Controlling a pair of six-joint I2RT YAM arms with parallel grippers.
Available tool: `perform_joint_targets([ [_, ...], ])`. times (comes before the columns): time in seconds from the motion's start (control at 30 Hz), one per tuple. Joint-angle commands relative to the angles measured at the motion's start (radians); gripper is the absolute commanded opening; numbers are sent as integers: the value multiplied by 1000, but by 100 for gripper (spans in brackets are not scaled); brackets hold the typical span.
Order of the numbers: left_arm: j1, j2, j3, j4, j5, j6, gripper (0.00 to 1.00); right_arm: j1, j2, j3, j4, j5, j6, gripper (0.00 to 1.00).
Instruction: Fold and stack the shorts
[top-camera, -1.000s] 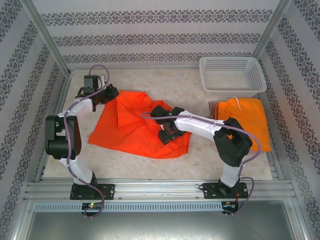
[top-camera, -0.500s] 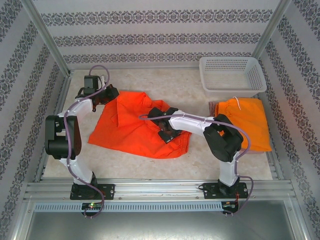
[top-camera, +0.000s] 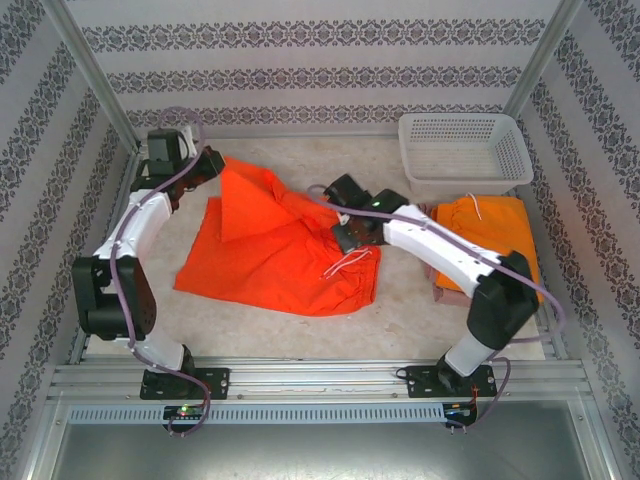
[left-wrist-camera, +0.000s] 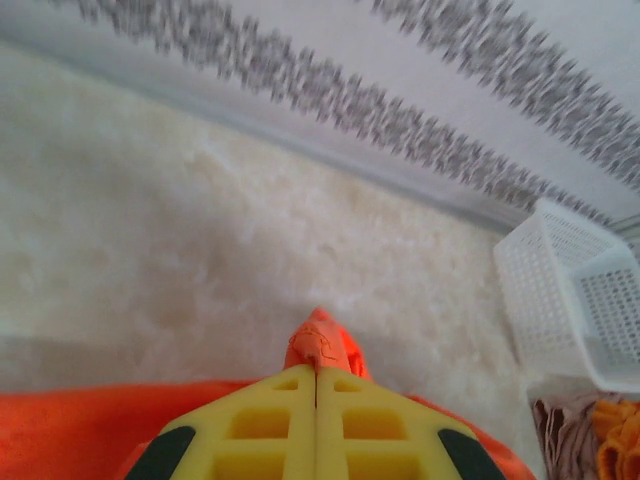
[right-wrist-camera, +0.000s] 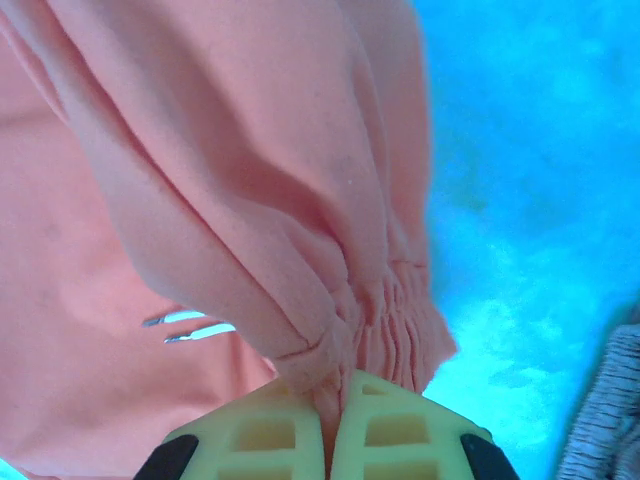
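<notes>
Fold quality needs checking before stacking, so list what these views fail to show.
Top view: pink shorts mostly buried under the orange shorts and crossed by the right arm.
Left wrist view: left hand, shut, covers the pinched edge of the red-orange shorts; the frame corner cuts off the other shorts.
Right wrist view: right hand hides the gripped waistband; colours are distorted.

overhead looks down; wrist cameras close on the red-orange shorts (top-camera: 280, 265).
</notes>
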Motion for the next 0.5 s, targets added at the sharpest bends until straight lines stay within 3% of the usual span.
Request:
perform_joint_targets([
  [0.0, 18, -43, 75, -61, -64, 64, 0, -54, -21, 27, 15, -69, -30, 0],
  [0.23, 38, -8, 225, -100, -124, 135, 0, -169, 50, 127, 39, -138, -62, 0],
  [0.47, 48, 119, 386, -76, -182, 172, 0, -276, 194, 283, 58, -192, -75, 0],
])
